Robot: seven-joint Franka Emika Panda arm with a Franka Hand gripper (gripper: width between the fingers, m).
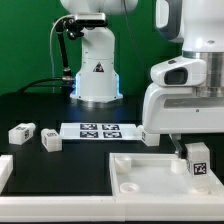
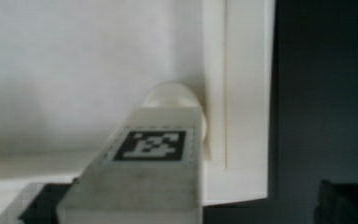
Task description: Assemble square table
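The square table's white slab [image 1: 150,178] lies underside up at the front, its rim [image 2: 247,100] and recess showing in the wrist view. One short white tagged leg [image 1: 197,160] stands upright in the slab's corner on the exterior view's right, and the wrist view shows it as a grey block with its tag [image 2: 153,145] facing the camera. My gripper [image 1: 192,148] hangs right over this leg. Its dark fingertips [image 2: 348,200] flank the leg with a gap, so the gripper [image 2: 195,203] is open. Two loose legs [image 1: 22,131] [image 1: 51,140] lie on the black table on the exterior view's left.
The marker board [image 1: 98,130] lies flat behind the slab, in front of the white domed robot base [image 1: 95,72]. A white piece [image 1: 5,170] is cut off by the exterior view's left edge. Cables run behind the base.
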